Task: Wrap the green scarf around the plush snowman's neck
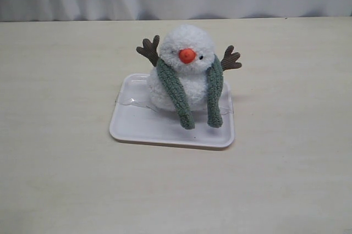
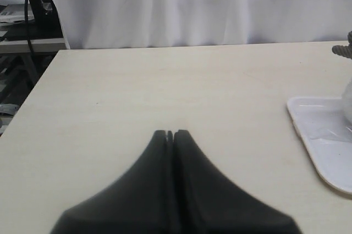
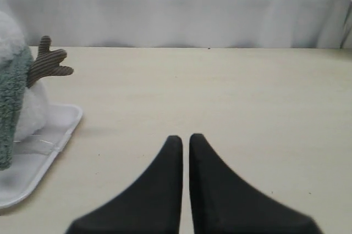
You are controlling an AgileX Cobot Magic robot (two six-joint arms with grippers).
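**Obs:** Entry: state of the wrap?

**Me:** The green scarf (image 1: pixel 175 94) passes behind the snowman's neck (image 1: pixel 190 73). Both ends hang down the front, one on each side of the orange nose (image 1: pixel 187 55), and their tips reach the tray (image 1: pixel 165 138). The ends are neither crossed nor knotted. My judgement is that the draping is done. All that could be left is crossing the ends in front, if a full turn is wanted.

**Obs:** Position of the subject?

**Me:** The plush snowman (image 1: pixel 184 42) sits upright on the tray, about mid-table (image 1: pixel 66 179).

**Obs:** Your claws?

**Me:** My left claw (image 2: pixel 168 133) has its jaws pressed together with nothing between them. It is over bare table, well apart from the tray. My right claw (image 3: pixel 186 138) is drawn in to a narrow gap and is also empty. It is off on the tray's other side and touches nothing.

**Obs:** Materials?

**Me:**
- Scarf: fuzzy, ribbed pile in dull grey-green, a narrow strip with rounded ends.
- Snowman: fluffy white, a head ball on a wider body ball.
- Twig arms (image 1: pixel 148 50): brown, corded, pronged.
- Nose: a smooth orange cone.
- Tray: glossy white, shallow rim, rounded corners.
- Table: matte, pale wood grain.
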